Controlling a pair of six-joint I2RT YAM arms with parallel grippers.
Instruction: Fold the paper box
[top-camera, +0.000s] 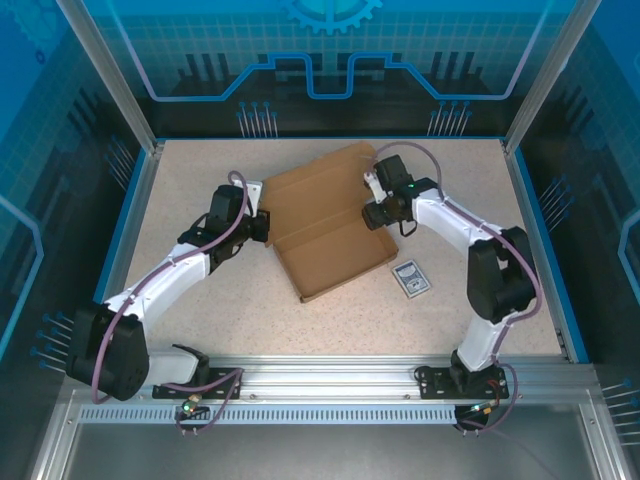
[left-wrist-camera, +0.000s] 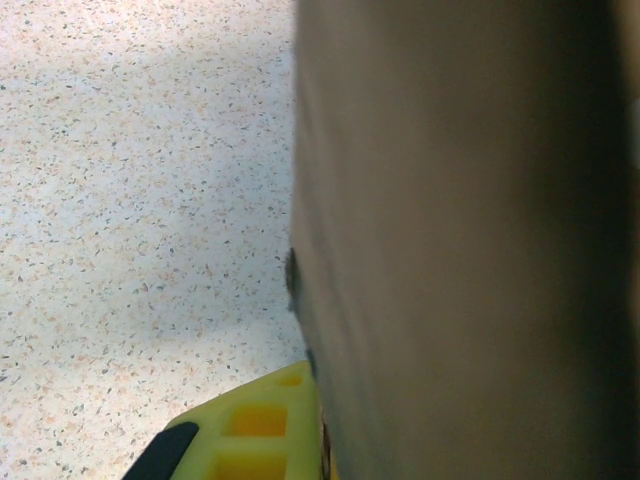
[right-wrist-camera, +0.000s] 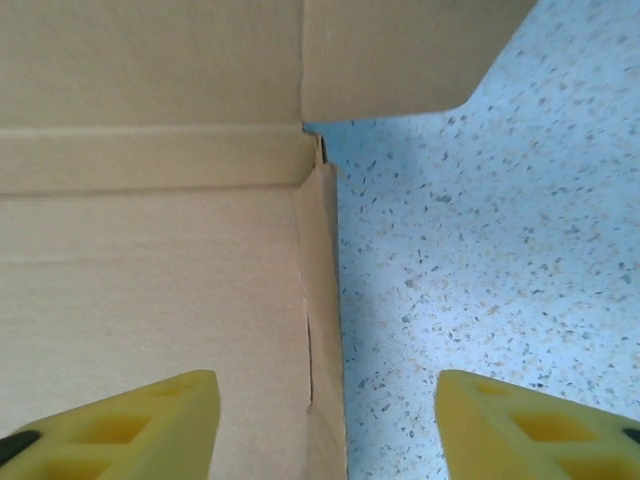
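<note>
Your paper box (top-camera: 325, 225) lay half-formed in the middle of the tabletop (top-camera: 180, 180), between the two arms, with its lid panel raised at the far side. Your left gripper (top-camera: 257, 226) was clenched on the lid panel's left edge, cardboard tight against its yellow finger (left-wrist-camera: 255, 430). Your right gripper (top-camera: 377, 213) was released, its fingers (right-wrist-camera: 140, 425) spread astride the right wall. A small patterned card (top-camera: 411, 278) lay near the box's right corner.

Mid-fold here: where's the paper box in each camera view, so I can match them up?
Top external: paper box at the centre of the picture.
Left wrist: paper box across the right half, close up.
Right wrist: paper box on the left and top.
Shared landmark: speckled tabletop beside it.
</note>
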